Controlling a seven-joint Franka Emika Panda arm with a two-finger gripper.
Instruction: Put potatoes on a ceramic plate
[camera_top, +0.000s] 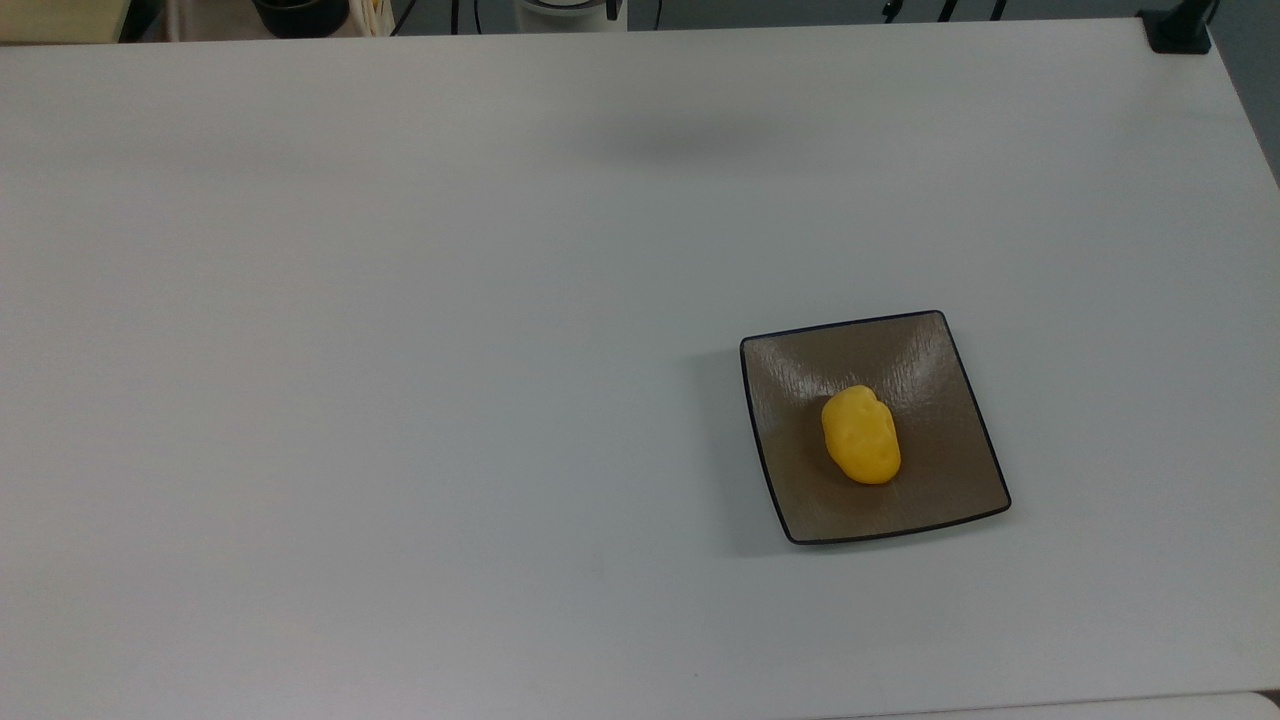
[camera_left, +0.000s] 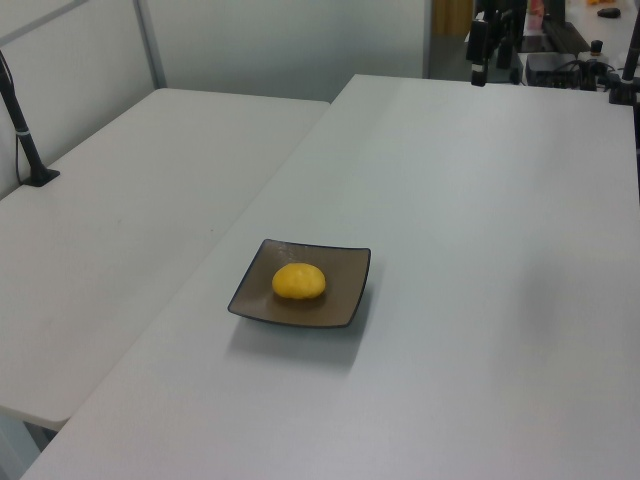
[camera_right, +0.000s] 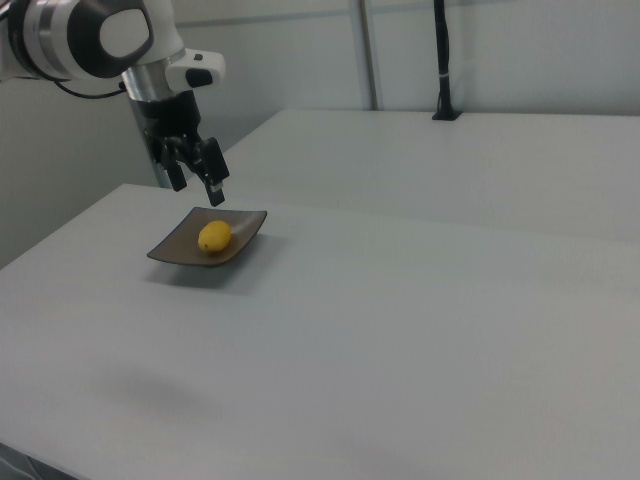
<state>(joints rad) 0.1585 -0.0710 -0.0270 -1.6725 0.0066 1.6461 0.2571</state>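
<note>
My gripper (camera_right: 197, 185) hangs in the air above the table (camera_top: 400, 350), its two black fingers spread well apart and holding nothing, seen in the right view over the far edge of the ceramic plate (camera_right: 175, 248). The potatoes (camera_right: 214, 237) (a single yellow, dimpled lump) lie inside the plate, at about five o'clock from my fingertips in the right view, with open air between us and no contact.

From the top view the plate (camera_top: 790, 380) sits at about four o'clock from the middle of the table, square, brown-grey and dark-rimmed. The potatoes (camera_top: 860, 435) rest near its centre, a shade toward the seven o'clock corner. Their long axis runs from eleven o'clock to five o'clock in the top view, roughly in line with the plate's slanted side edges. In the left view the potatoes (camera_left: 299, 281) sit clear of the rim of the plate (camera_left: 345, 290), low in its shallow hollow.

By my reading the task is done: the lump is on the plate and settled. What remains turns on that one relation, since the lump lies below and slightly toward five o'clock of my open fingers. Any retreat should go up and away from that side, so neither finger clips the lump or the rim
</note>
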